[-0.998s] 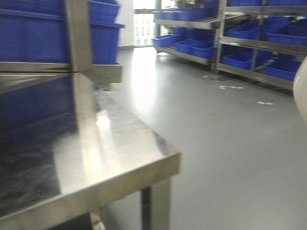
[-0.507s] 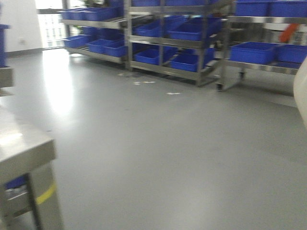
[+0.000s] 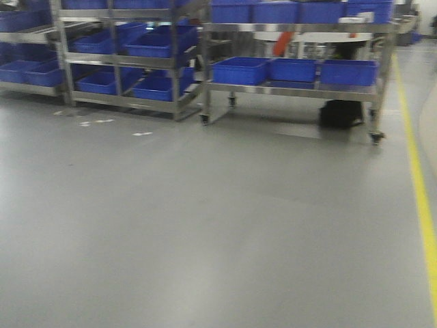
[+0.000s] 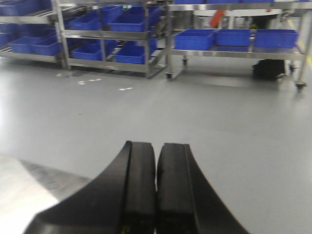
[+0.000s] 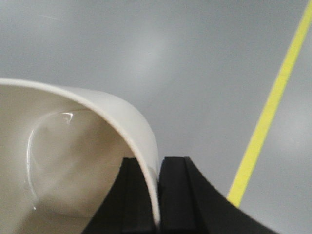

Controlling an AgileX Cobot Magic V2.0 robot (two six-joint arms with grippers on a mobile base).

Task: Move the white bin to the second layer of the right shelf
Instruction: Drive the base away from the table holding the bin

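Status: transport phase, bin in hand, not yet delivered.

- Right gripper [image 5: 155, 168]: jaws narrow, pinching the wall of the white bin [image 5: 73, 161], one finger inside the rim and one outside. Bin is carried over bare grey floor [image 5: 146, 44] beside a yellow line [image 5: 268, 112]. Interior looks empty as far as the right wrist view shows.
- Left gripper [image 4: 157, 146]: jaws pressed together, nothing between them. Idle, pointing fwd over the floor.
- Front view: steel racks [image 3: 293, 89] w/ blue crates [image 3: 293, 70] stand across the room, well apart from the robot. The right shelf second layer cannot be picked out w/ certainty; no roller lanes are discernible at this blur.

Assessment: pick-up done, grip appears firm on one wall only. Remaining: close on the correct rack, raise bin to the second level, set it on the rollers behind the front lip, release, withdraw. Roughly mid-task.
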